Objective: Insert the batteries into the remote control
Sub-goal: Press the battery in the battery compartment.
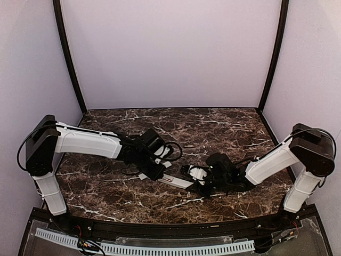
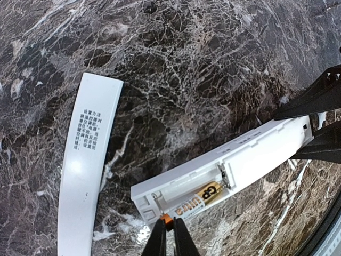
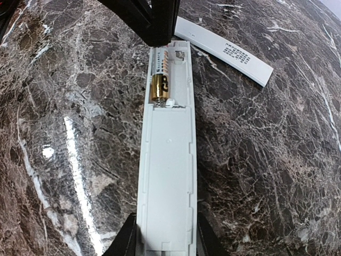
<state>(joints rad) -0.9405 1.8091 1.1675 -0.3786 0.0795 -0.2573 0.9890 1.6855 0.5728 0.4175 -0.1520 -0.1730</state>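
— Where is the remote control (image 1: 178,182)?

— Flat on the tabletop (image 1: 213,128), about midway between the left and right edges and closer to the near edge than the far one. It lies between the two hands, back side up, with its battery compartment (image 2: 184,194) uncovered at the end toward the left arm.

— Anything in the compartment?

— One battery (image 2: 201,197), gold and white with an orange end, lying lengthwise in the bay. The slot beside it shows bare white plastic.

— And the left hand (image 2: 169,225)?

— It is at the open end of the remote control. Its fingers are drawn nearly together, with the tips right at the battery's orange end. Whether they pinch that end or only press against it, I cannot tell.

— The right hand (image 3: 166,242)?

— It is clamped on the remote control at the opposite end, one finger against each long side of the white body.

— What else is down there?

— A thin flat white strip (image 2: 88,160) with a small block of dark print. It lies near the open end of the remote control, on the side toward the left edge. The left wrist view shows dark marble between the two, so they are not touching.
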